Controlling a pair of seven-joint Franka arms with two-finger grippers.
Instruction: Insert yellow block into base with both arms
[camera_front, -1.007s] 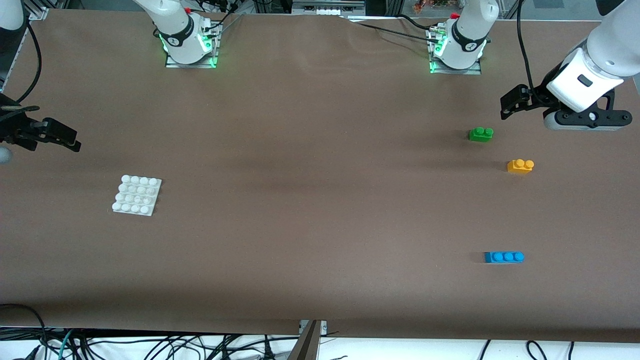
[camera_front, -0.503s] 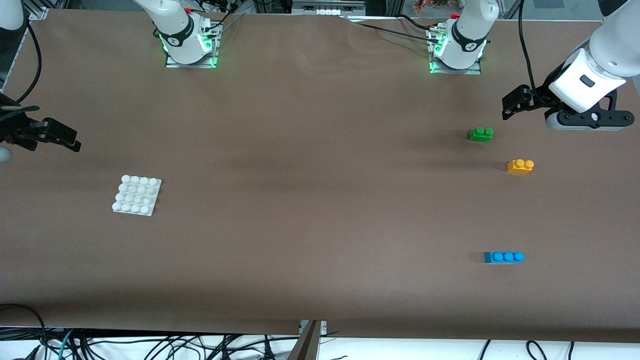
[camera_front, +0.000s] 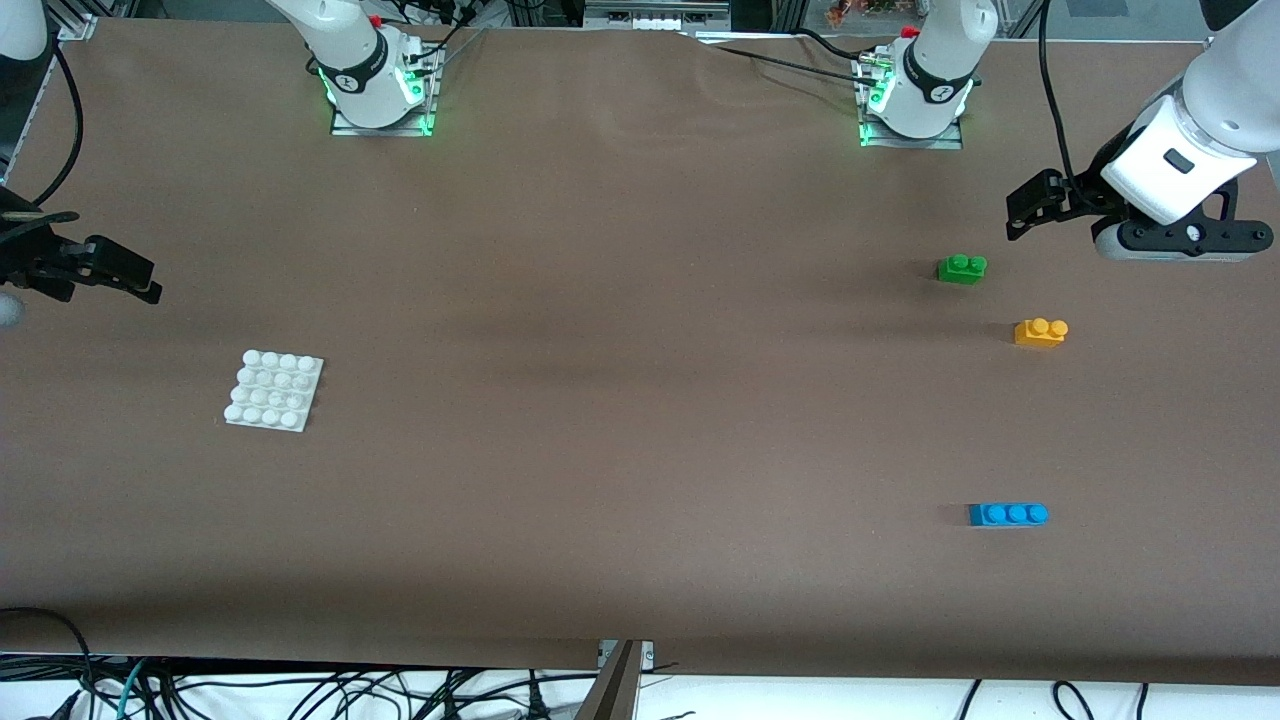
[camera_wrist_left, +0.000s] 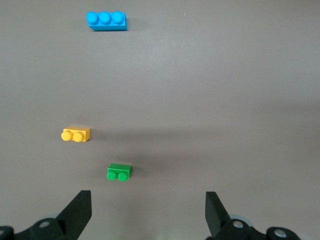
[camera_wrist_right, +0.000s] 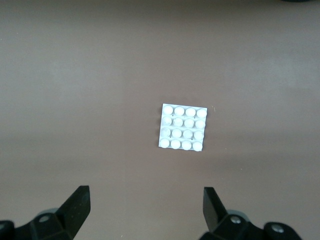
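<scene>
The yellow block (camera_front: 1040, 332) lies on the brown table toward the left arm's end; it also shows in the left wrist view (camera_wrist_left: 76, 134). The white studded base (camera_front: 273, 390) lies toward the right arm's end and shows in the right wrist view (camera_wrist_right: 183, 127). My left gripper (camera_front: 1025, 205) hangs open and empty over bare table beside the green brick, apart from the yellow block; its own view (camera_wrist_left: 147, 200) shows the jaws wide. My right gripper (camera_front: 135, 280) hangs open and empty over the table's edge at the right arm's end, apart from the base; its own view (camera_wrist_right: 146, 197) shows the same.
A green two-stud brick (camera_front: 962, 268) lies a little farther from the front camera than the yellow block, also in the left wrist view (camera_wrist_left: 119, 172). A blue three-stud brick (camera_front: 1008, 514) lies nearer to the front camera (camera_wrist_left: 106, 20). Both arm bases stand along the table's back edge.
My left gripper has not moved. The right arm and all the bricks have not moved.
</scene>
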